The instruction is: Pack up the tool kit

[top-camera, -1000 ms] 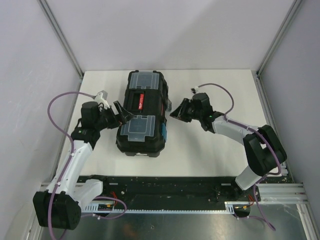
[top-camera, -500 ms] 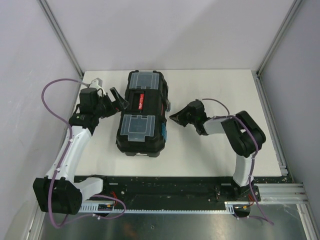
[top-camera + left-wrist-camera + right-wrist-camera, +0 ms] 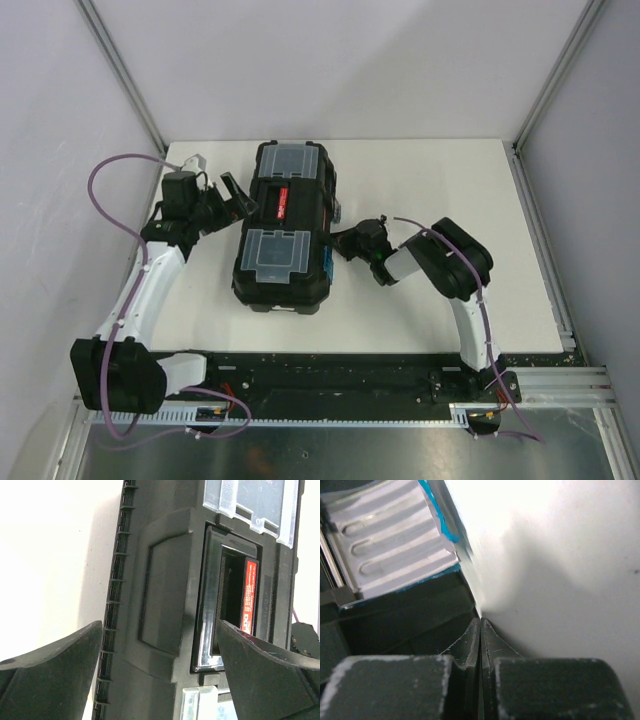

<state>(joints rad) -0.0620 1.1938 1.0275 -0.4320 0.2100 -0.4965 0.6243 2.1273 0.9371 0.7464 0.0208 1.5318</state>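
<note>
The tool kit is a black toolbox lying shut in the middle of the table, with two clear lid compartments and a red-marked handle. My left gripper hovers open at its left side. In the left wrist view its fingers straddle the lid beside the handle recess, holding nothing. My right gripper is shut and empty. Its tip rests at the foot of the toolbox's right wall, just below a blue-edged latch.
The white table spreads to the right and left of the toolbox. Grey walls close in the left, the back and the right. The black rail carrying the arm bases runs along the near edge.
My right arm has swung left to the toolbox's side and its jaws have closed. My left gripper has drawn back a little and opened wider.
</note>
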